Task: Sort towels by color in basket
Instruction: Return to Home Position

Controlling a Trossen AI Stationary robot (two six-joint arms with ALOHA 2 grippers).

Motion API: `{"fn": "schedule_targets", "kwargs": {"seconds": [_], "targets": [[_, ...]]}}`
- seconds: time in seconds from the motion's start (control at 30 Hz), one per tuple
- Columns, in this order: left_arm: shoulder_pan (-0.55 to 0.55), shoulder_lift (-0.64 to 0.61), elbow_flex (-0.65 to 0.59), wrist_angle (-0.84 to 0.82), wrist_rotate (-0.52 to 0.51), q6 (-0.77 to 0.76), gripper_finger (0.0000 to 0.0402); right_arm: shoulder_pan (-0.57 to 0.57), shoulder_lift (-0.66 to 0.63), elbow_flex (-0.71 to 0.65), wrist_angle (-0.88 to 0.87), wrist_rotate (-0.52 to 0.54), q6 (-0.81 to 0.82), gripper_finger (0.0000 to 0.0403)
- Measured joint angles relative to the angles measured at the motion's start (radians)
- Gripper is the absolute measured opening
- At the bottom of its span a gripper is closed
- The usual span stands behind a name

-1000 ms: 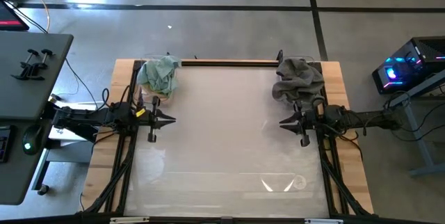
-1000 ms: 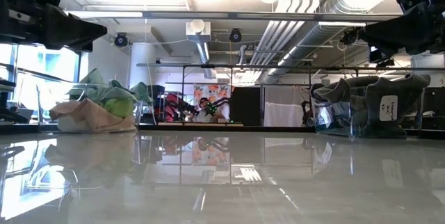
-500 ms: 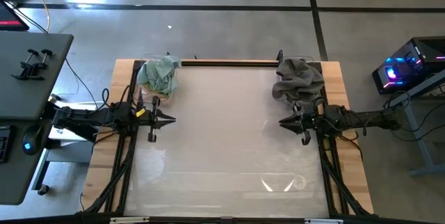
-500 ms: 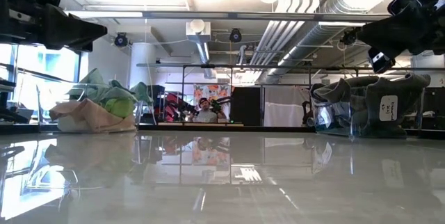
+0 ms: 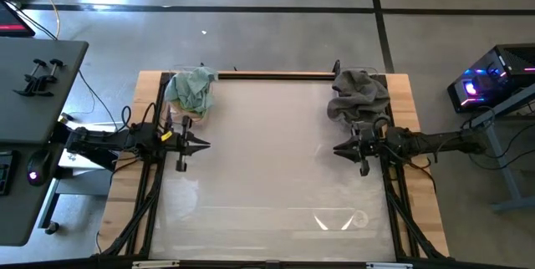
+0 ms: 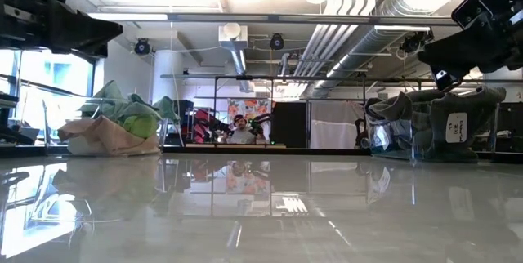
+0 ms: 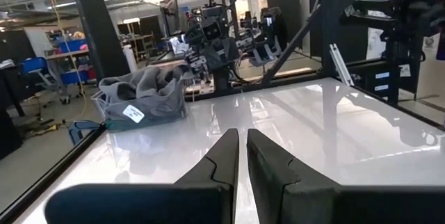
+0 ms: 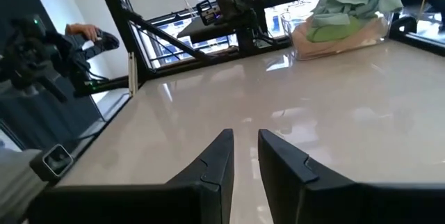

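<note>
A: Where do the cameras sit?
B: One looks straight down on the counter [image 5: 267, 160]; one looks level across it; two wrist cameras face each other over it.

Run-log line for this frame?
left gripper: shut, empty | right gripper: empty | grey towels: right basket | green, mint towels: left basket

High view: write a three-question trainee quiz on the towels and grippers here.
1. True or false: the pile of dark grey towels sits at the white table's far right corner.
2. Which gripper hovers nearer the pale mint and lime green towel pile? A left gripper B right gripper
3. Fill in: neither gripper holds a ____.

Key: 1 true; 2 A; 3 towel.
</note>
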State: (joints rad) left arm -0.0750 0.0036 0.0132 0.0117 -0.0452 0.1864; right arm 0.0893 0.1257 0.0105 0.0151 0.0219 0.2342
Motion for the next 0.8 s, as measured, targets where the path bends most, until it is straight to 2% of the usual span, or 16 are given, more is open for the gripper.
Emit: {"fn": "schedule_targets", "kwargs": {"seconds": [0.8], "targets": [[0.051,0.000,0.000,0.001,0.000,0.000,0.0021,0.000,-0.001,0.000,0.000,-0.004,0.028,0.0062]]}}
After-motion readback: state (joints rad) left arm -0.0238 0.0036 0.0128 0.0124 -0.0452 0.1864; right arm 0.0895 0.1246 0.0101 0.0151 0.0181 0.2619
